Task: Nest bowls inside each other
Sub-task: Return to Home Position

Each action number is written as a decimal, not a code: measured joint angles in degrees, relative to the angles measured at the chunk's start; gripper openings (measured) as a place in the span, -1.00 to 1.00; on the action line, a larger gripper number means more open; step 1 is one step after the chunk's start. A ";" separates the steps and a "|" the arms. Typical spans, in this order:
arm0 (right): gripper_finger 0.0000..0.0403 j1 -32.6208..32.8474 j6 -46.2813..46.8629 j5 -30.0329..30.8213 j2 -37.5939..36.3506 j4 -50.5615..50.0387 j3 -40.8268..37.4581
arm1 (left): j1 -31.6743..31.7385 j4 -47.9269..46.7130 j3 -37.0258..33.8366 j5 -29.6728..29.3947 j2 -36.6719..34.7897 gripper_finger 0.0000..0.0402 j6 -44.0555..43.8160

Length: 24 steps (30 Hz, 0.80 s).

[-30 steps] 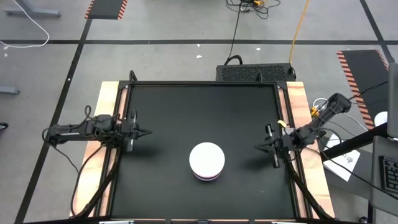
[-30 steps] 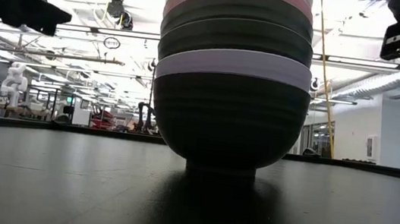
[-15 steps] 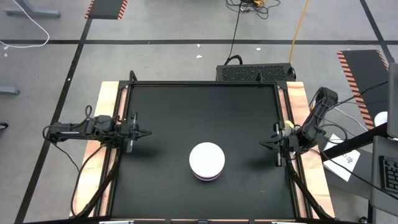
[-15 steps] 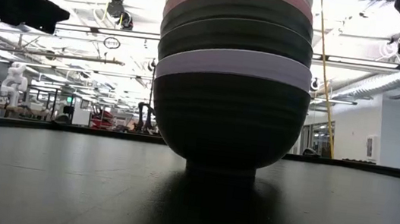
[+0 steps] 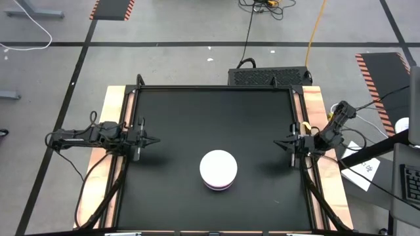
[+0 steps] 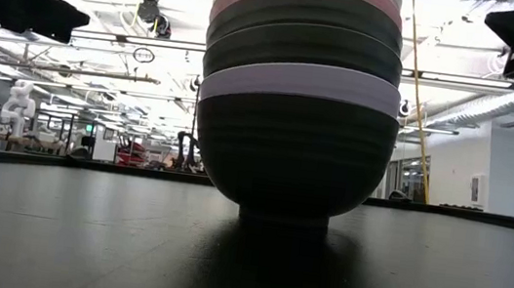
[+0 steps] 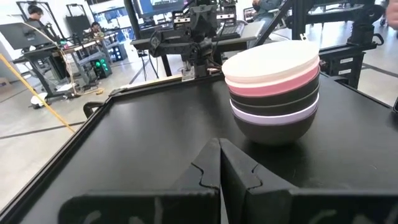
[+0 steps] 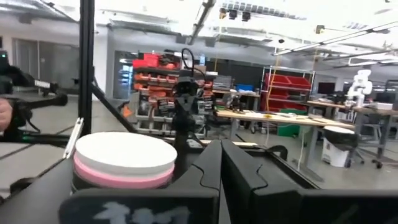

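Hovering at the left edge of the black worktop [image 5: 197, 111], the left claw [image 5: 155, 139] has its fingers pressed together, empty, and the right claw [image 5: 276, 142] at the opposite edge is closed on nothing too. Between them, apart from both, stands one stack of small round bowls [image 5: 218, 169]: black bowl [image 6: 293, 158] lowest, then lavender bowl [image 6: 302, 81], second black bowl [image 6: 306, 47], third black bowl [image 6: 283, 14], pink bowl [image 7: 273, 86], white bowl [image 7: 272, 61] on top.

I'm working in a robotics lab or workshop: I see shelving with red bins [image 8: 283, 87], long workbenches [image 8: 273, 116], a white robot figure [image 8: 360, 82], hazard-striped floor mats [image 5: 111, 8] and loose cables [image 5: 264, 4].
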 joint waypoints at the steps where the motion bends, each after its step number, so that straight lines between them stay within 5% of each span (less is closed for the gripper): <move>1: -1.00 -0.78 0.04 -0.82 -0.77 -1.54 0.04 | 0.00 0.00 0.00 0.01 0.00 -1.00 0.00; 6: -1.00 -5.77 4.40 -3.25 -0.66 -11.34 3.06 | 0.00 0.00 0.00 1.49 0.00 -1.00 0.07; 24: -1.00 -35.12 15.31 -34.85 -0.67 -18.18 3.65 | 0.00 -0.07 -0.02 1.47 0.00 -1.00 -0.74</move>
